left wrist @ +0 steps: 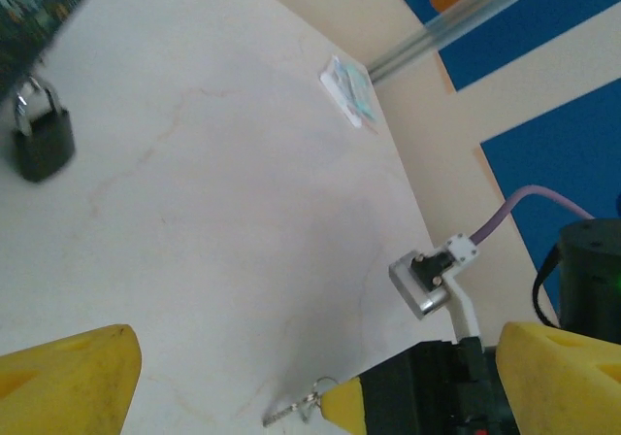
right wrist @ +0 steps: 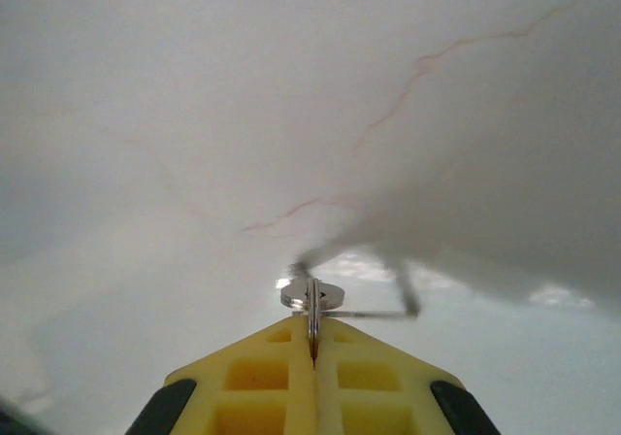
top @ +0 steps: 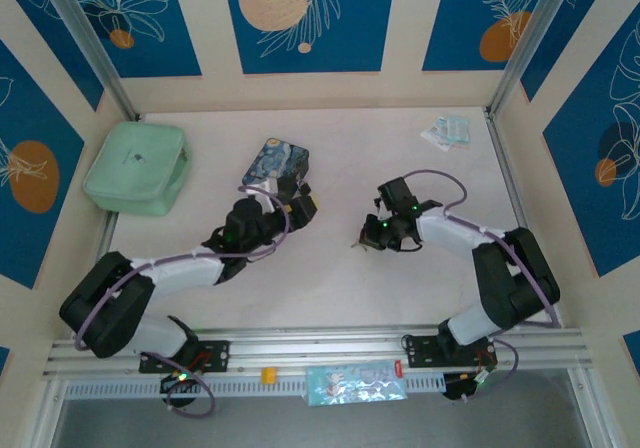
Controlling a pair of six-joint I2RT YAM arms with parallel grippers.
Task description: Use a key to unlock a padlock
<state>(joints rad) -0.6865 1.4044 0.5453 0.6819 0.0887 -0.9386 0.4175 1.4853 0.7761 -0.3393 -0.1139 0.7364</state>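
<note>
Grip on key (right wrist: 312,304), padlock (left wrist: 41,139) by tin (top: 275,163)

R end effector (right wrist: 312,348) pressed together on key, held edge-on btwn its yellow pads (right wrist: 262,377), low over tabletop (right wrist: 291,115). L end effector (top: 303,206) spread wide, nothing btwn fingers (left wrist: 58,377). Padlock sits on tabletop just beside blue painted tin, well apart from key.

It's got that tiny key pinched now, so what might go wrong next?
The right claw grips the key only at its very tips, so the key may twist or slip out. The padlock sits loose on the table while the left claw is open, so it might slide away when the key pushes in.
</note>
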